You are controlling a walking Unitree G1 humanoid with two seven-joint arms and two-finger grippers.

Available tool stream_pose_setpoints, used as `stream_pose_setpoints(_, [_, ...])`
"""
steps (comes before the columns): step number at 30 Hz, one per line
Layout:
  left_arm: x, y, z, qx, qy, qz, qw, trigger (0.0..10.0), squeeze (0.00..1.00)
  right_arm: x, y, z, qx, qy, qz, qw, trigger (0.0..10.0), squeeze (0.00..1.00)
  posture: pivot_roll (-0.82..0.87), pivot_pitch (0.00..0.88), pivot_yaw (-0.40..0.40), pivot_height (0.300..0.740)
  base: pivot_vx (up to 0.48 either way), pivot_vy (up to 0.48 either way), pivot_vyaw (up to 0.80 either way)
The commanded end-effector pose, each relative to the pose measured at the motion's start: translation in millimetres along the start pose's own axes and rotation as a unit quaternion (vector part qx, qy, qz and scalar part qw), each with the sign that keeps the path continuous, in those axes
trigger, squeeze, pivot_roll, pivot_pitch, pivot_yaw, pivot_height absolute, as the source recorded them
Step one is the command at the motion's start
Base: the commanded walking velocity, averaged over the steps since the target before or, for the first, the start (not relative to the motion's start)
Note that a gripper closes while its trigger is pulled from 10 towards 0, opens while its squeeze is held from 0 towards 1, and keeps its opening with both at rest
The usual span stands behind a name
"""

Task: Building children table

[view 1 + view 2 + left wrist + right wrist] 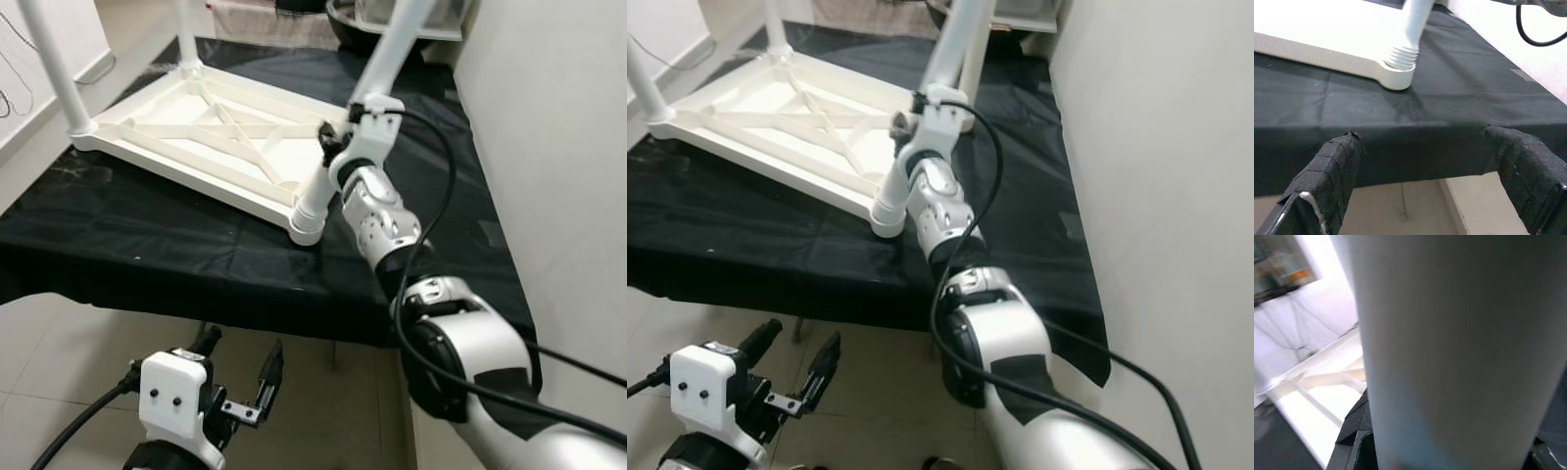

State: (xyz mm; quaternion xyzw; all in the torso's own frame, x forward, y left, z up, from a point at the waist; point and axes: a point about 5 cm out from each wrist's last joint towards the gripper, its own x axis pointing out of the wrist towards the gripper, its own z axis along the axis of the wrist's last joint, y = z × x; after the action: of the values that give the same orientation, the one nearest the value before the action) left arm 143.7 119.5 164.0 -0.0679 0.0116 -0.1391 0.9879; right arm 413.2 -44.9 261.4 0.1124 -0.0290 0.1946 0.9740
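Note:
A white children's table (196,127) lies upside down on a black-covered surface (147,250). Two legs stand upright at its far left corners (54,69) (186,34). A third white leg (392,54) leans out of the threaded socket (1399,73) at the near right corner. My right gripper (338,137) is shut on that leg a little above the socket. In the right wrist view the leg (1449,352) sits close between the black fingers (1354,423). My left gripper (242,351) is raised open in front of the surface's front edge, holding nothing.
A pale wall (558,147) runs close along the right side of the covered surface. Tiled floor (59,362) lies in front, below the edge. Dark containers (353,24) stand at the back behind the table.

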Motion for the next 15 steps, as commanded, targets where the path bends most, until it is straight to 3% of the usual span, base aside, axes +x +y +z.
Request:
stream_pose_setpoints(1, [-1.5, 0.3, -4.5, 0.004, 0.012, 0.002, 1.000, 10.0, 0.00, -17.7, 1.5, -81.0, -0.001, 0.189, 0.042, 0.981, 10.0, 0.00, 0.12, 0.198, -0.038, 0.740, 0.000, 0.000, 0.00])
stream_pose_setpoints(4, [-2.1, -0.5, -4.4, 0.002, 0.011, 0.003, 1.000, 10.0, 0.00, -21.8, 17.9, -79.7, -0.039, 0.214, 0.218, 0.952, 10.0, 0.00, 0.12, 0.202, -0.044, 0.740, 0.000, 0.000, 0.00])
stream_pose_setpoints(5, [-2.1, -0.5, -4.4, 0.002, 0.011, 0.003, 1.000, 10.0, 0.00, -21.8, 17.9, -79.7, -0.039, 0.214, 0.218, 0.952, 10.0, 0.00, 0.12, 0.202, -0.044, 0.740, 0.000, 0.000, 0.00])
stream_pose_setpoints(7, [-2.7, -1.4, -4.0, 0.001, 0.011, 0.002, 1.000, 10.0, 0.00, -28.0, 29.2, -76.3, -0.055, 0.218, 0.344, 0.912, 10.0, 0.00, 0.12, 0.205, -0.048, 0.740, 0.000, 0.000, 0.00])
stream_pose_setpoints(8, [-2.7, -1.4, -4.0, 0.001, 0.011, 0.002, 1.000, 10.0, 0.00, -28.0, 29.2, -76.3, -0.055, 0.218, 0.344, 0.912, 10.0, 0.00, 0.12, 0.205, -0.048, 0.740, 0.000, 0.000, 0.00])
stream_pose_setpoints(10, [-3.1, -2.0, -3.8, 0.001, 0.010, 0.002, 1.000, 10.0, 0.00, -35.0, 36.1, -72.7, -0.067, 0.210, 0.440, 0.870, 10.0, 0.00, 0.12, 0.208, -0.050, 0.740, 0.000, 0.000, 0.00])
stream_pose_setpoints(11, [-3.1, -2.0, -3.8, 0.001, 0.010, 0.002, 1.000, 10.0, 0.00, -35.0, 36.1, -72.7, -0.067, 0.210, 0.440, 0.870, 10.0, 0.00, 0.12, 0.208, -0.050, 0.740, 0.000, 0.000, 0.00])
stream_pose_setpoints(13, [-3.6, -2.7, -3.3, -0.001, 0.010, 0.003, 1.000, 10.0, 0.00, -43.0, 40.9, -67.3, -0.069, 0.200, 0.528, 0.822, 10.0, 0.00, 0.12, 0.212, -0.052, 0.740, 0.000, 0.000, 0.00])
stream_pose_setpoints(15, [-3.6, -2.7, -3.3, -0.001, 0.010, 0.003, 1.000, 10.0, 0.00, -43.0, 40.9, -67.3, -0.069, 0.200, 0.528, 0.822, 10.0, 0.00, 0.12, 0.212, -0.052, 0.740, 0.000, 0.000, 0.00])
